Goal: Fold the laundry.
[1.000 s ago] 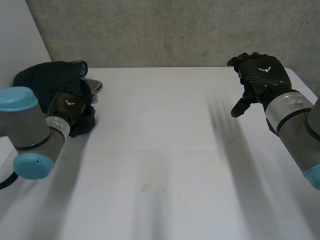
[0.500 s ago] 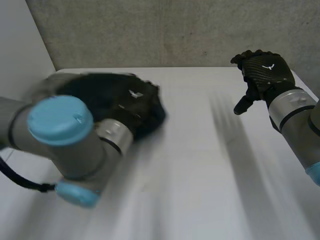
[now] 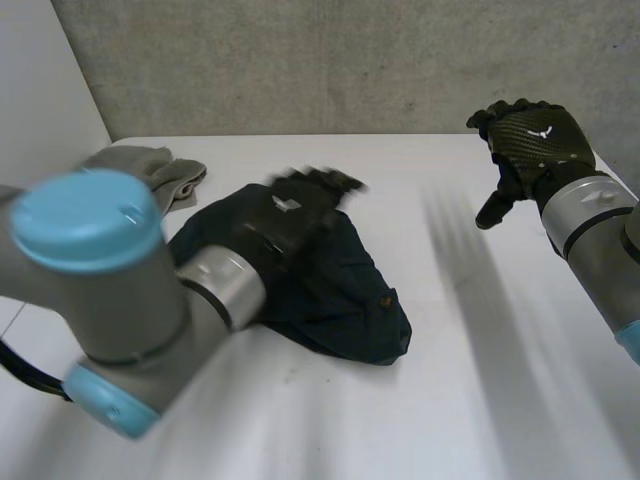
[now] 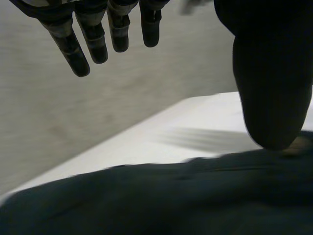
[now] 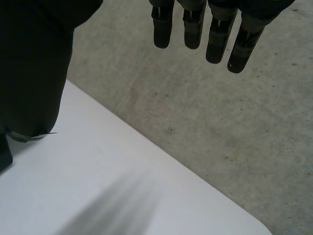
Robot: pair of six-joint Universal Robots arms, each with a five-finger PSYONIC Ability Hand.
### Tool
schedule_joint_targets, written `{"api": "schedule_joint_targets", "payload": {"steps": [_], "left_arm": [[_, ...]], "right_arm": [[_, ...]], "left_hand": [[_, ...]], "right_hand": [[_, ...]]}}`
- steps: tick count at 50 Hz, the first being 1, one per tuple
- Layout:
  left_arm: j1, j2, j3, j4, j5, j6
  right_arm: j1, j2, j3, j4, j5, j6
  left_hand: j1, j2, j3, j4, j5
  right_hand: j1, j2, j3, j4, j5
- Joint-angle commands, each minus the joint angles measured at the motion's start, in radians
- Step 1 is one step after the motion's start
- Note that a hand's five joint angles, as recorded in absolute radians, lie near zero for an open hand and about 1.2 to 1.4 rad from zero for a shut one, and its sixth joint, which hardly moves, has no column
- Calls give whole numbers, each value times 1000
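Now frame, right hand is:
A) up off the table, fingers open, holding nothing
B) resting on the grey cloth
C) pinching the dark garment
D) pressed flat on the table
A: the right hand hangs above the white table with straight fingers and nothing in them, well apart from the dark garment under the left hand and from the grey cloth at the far corner.

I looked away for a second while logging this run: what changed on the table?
The left hand swept the dark garment from the far left corner toward the middle of the table, uncovering a grey cloth at that corner. Its fingers are now straight above the garment. The right hand stayed raised and open.
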State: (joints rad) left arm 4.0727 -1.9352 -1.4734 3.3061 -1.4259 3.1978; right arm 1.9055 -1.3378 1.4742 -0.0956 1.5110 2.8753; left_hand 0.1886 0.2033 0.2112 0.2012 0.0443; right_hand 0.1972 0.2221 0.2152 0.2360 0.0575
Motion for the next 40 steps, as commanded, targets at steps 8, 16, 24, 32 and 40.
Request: {"api": "schedule_joint_targets", "payload": {"steps": [8,16,24,32,40], "left_arm": [[354,15,16,0,-61,211],[452,-134,73,-31,-44,304],[518,-271,143,-115,90,304],[526,-338,192,-122,120,297],[488,-389,237,-123,160,297]], "right_arm": [[119,46,-89,171,-48,-105],[227,172,-232,301,-49,-106],[310,310,-377,395,-35,-103],[316,445,-541,402,29,-80],[306,450,-543,404,58,-67]], "left_hand": [[-10,-25,-33,-23,-41],[-10,-25,-33,-23,-41],[13,-2,-10,1,-17],[84,69,61,71,53],[873,858,850,860,843]], "right_hand": [[-23,-48,-41,-61,-58],[-23,-48,-41,-61,-58],[-23,-48,-41,-61,-58],[-23,-48,-41,-61,-58],[-23,-48,-41,-61,-58]]}}
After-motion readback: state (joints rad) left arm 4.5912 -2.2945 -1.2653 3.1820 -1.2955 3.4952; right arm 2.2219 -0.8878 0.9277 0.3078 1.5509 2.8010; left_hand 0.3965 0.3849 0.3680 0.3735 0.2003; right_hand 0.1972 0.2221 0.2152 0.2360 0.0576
